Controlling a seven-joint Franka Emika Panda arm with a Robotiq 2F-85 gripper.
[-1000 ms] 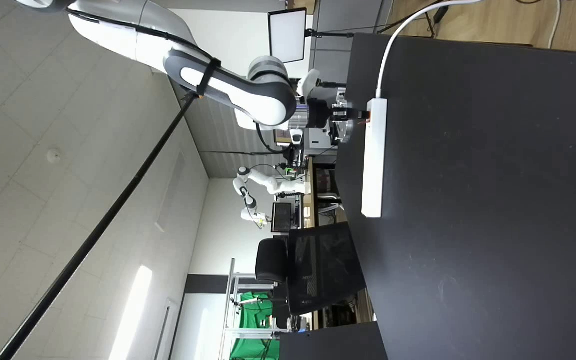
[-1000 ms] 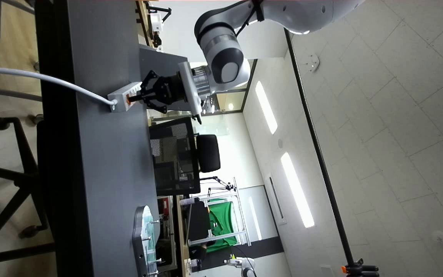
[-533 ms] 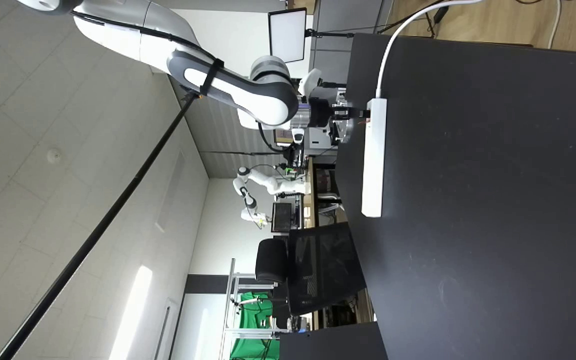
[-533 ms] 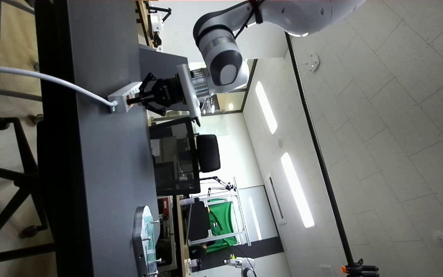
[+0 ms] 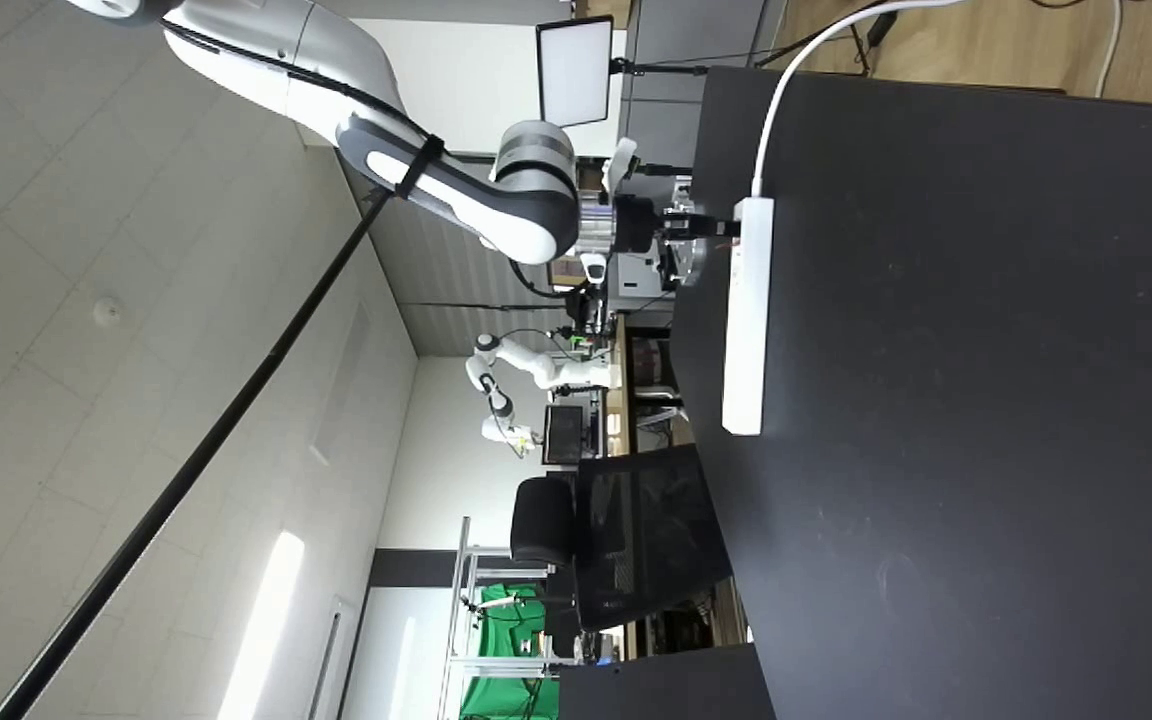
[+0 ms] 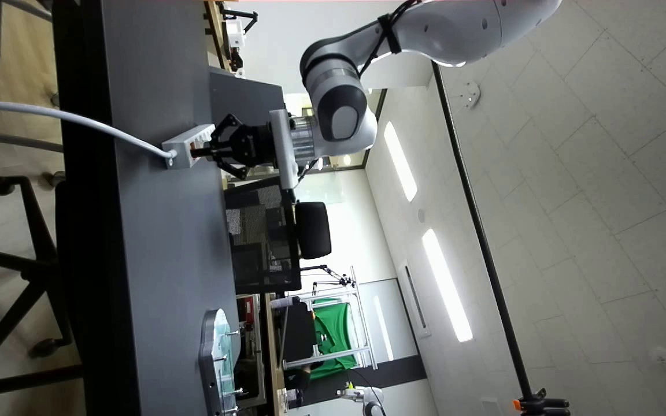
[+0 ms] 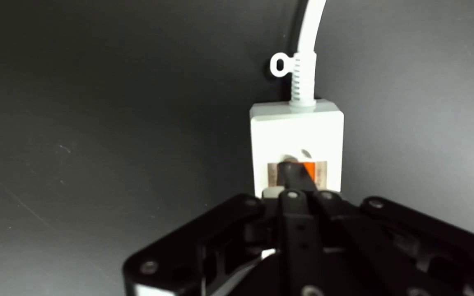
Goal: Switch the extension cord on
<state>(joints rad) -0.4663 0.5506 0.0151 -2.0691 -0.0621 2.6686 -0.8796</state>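
The extension cord (image 5: 751, 330) is a long white bar lying on the dark table, seen in both exterior views. Near its cable end, an orange rocker switch (image 7: 310, 169) shows in the wrist view, partly covered by the fingertips. My gripper (image 7: 292, 166) is shut with nothing held, its joined tips pointing down onto the left part of the switch as that view has it. In an exterior view the gripper (image 6: 195, 152) appears to touch the switch. Whether the switch is pressed over cannot be made out. The gripper hides most of the strip in the wrist view.
A white cable (image 7: 310, 28) leaves the strip's end and runs off the table (image 5: 936, 400). A round clear-topped device (image 6: 223, 361) with metal posts stands further along the table. A black mesh chair (image 6: 261, 231) is behind the table.
The arm's links and the hand have shifted and tilted somewhat, while the fingertips stay at the switch. In an exterior view the orange that showed beside the tips is now hidden.
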